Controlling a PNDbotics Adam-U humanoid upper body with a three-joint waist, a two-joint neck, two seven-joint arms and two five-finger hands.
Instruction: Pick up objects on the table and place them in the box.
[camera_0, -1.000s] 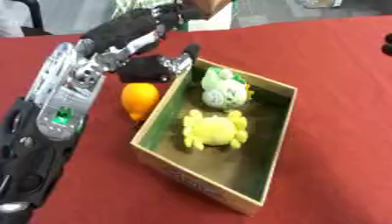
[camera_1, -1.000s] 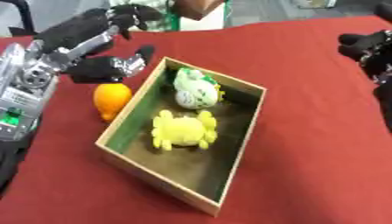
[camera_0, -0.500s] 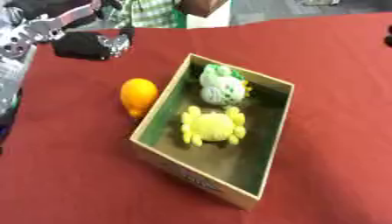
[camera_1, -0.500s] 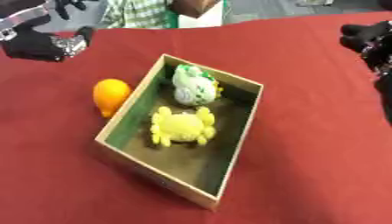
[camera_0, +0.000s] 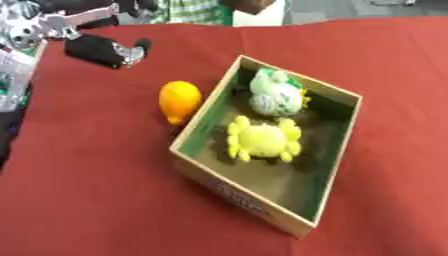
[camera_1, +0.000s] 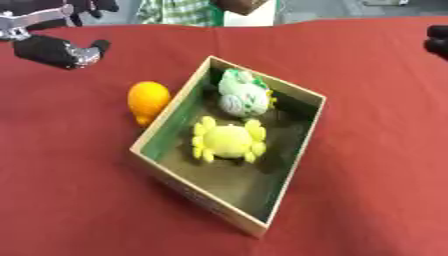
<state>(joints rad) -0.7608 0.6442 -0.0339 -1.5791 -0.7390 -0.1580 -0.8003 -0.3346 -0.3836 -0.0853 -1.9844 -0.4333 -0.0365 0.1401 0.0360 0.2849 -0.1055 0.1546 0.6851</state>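
An open cardboard box (camera_0: 331, 165) with a green lining lies askew in the middle of the red table. Inside it, a green and white plush toy (camera_0: 276, 94) sits at the far end and a yellow plush toy (camera_0: 262, 140) lies just in front of it. An orange rounded object (camera_0: 179, 100) rests on the cloth against the box's left wall, outside it. My left hand (camera_1: 54, 50) hovers at the upper left, well away from the box, fingers relaxed and holding nothing. Only a black edge of my right hand (camera_1: 437, 42) shows at the right border.
The red tablecloth (camera_0: 87, 190) covers the whole table, with bare cloth in front of and to the left of the box. A checked cloth shows beyond the far edge.
My left arm has pulled back from over the box's far left corner to the upper left of the view. The toys, the orange object and the box stay put.
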